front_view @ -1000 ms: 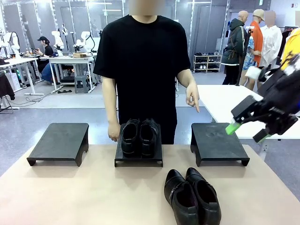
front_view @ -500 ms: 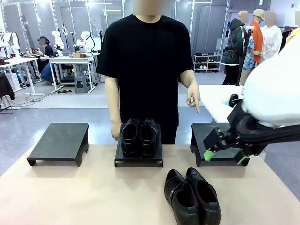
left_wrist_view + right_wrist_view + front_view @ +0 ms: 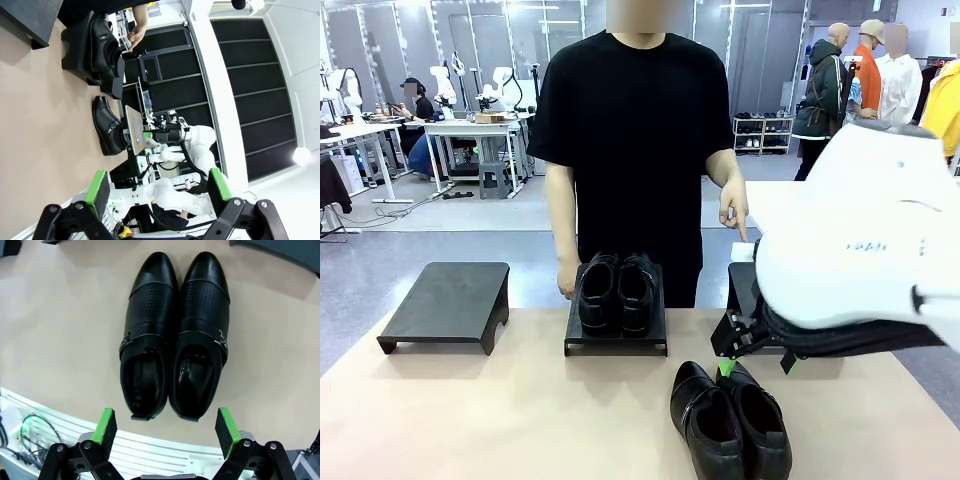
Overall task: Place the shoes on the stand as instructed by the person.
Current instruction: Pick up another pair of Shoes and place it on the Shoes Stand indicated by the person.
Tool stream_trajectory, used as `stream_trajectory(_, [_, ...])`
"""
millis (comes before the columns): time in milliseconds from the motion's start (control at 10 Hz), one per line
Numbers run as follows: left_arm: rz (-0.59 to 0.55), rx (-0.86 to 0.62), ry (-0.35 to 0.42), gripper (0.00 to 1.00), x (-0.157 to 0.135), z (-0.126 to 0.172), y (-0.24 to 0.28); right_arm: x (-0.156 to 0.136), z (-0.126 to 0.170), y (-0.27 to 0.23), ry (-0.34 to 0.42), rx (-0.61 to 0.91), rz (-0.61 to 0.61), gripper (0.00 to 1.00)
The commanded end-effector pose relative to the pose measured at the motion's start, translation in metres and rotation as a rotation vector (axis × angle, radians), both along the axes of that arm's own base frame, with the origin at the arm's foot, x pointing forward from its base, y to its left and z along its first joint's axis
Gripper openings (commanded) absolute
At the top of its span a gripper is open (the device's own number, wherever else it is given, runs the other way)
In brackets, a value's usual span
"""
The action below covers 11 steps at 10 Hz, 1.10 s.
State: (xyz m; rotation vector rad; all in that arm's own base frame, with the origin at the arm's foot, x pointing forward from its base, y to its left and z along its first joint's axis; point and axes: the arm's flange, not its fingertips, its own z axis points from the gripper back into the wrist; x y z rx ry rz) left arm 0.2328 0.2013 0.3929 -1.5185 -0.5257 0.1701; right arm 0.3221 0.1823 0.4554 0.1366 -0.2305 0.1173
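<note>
Loose pair (image 3: 730, 420): lay on the table (image 3: 470, 420), at 5 o'clock from the middle stand (image 3: 616, 342).
Second pair (image 3: 618, 292): sat atop the middle stand.
Right gripper (image 3: 166, 430): hovered over the loose pair, jaws wide apart, gripping nothing.
Left gripper (image 3: 158, 189): jaws apart, empty.
Person (image 3: 632, 150): stood at 12 o'clock, one hand (image 3: 732, 212) pointing down at the right-hand stand (image 3: 742, 290).

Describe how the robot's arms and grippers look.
The right arm is a glossy white rounded shell with faint grey lettering. The right gripper and left gripper match: black angular linkage fingers with visible bolts, tipped with bright green rectangular pads.
</note>
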Motion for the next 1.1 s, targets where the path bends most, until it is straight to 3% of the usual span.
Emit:
stream_trajectory(0, [-0.005,-0.01,-0.015,1.0,-0.001,0.001,0.0,-0.008,-0.032,0.0,-0.001,-0.039,-0.041,1.0])
stream_trajectory(1000, [-0.005,-0.01,-0.015,1.0,-0.001,0.001,0.0,-0.006,-0.11,0.014,0.104,-0.111,0.022,1.0])
